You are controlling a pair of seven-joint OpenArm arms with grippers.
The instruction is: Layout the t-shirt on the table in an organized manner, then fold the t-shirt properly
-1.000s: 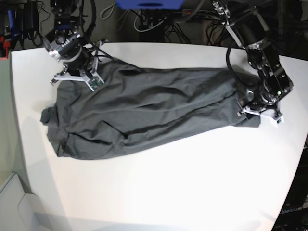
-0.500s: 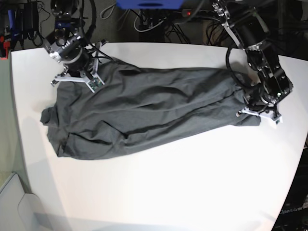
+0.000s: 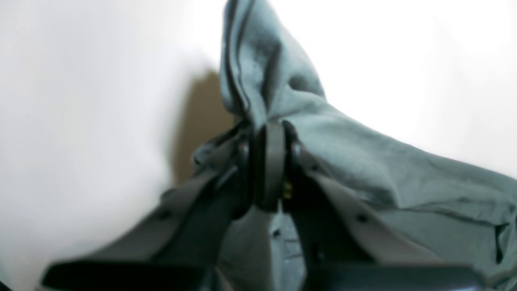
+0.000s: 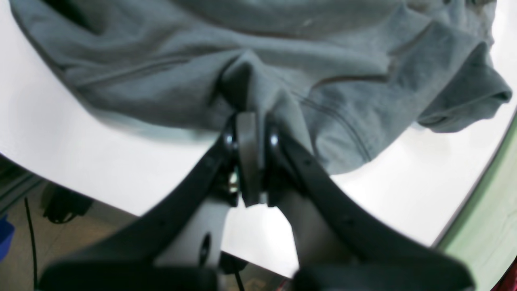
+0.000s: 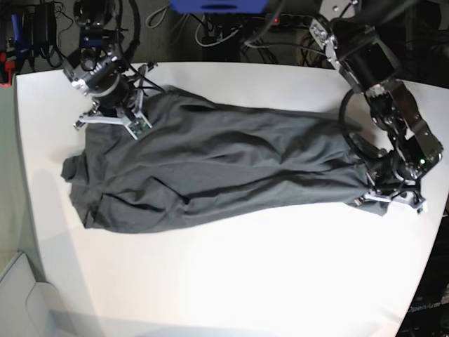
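Note:
The dark grey t-shirt (image 5: 217, 168) lies stretched in a long band across the white table (image 5: 266, 281), wrinkled, with a sleeve bunched at its left end. My right gripper (image 5: 112, 116) at the back left is shut on the t-shirt's upper left corner; the right wrist view shows its fingertips (image 4: 248, 121) pinching a ridge of the t-shirt (image 4: 161, 81). My left gripper (image 5: 389, 193) at the right is shut on the opposite end; in the left wrist view a fold of the t-shirt (image 3: 363, 161) rises from between its closed fingertips (image 3: 268, 133).
Cables and dark equipment crowd the floor behind the table's far edge, along with a blue box (image 5: 217, 5). The table's back edge (image 4: 80, 190) runs close under my right gripper. A pale green surface (image 5: 8, 210) borders the table's left side.
My left gripper has shut on the shirt's right end and drawn it rightward and toward the front, stretching the cloth longer and flatter. The right gripper has kept its hold at the back left.

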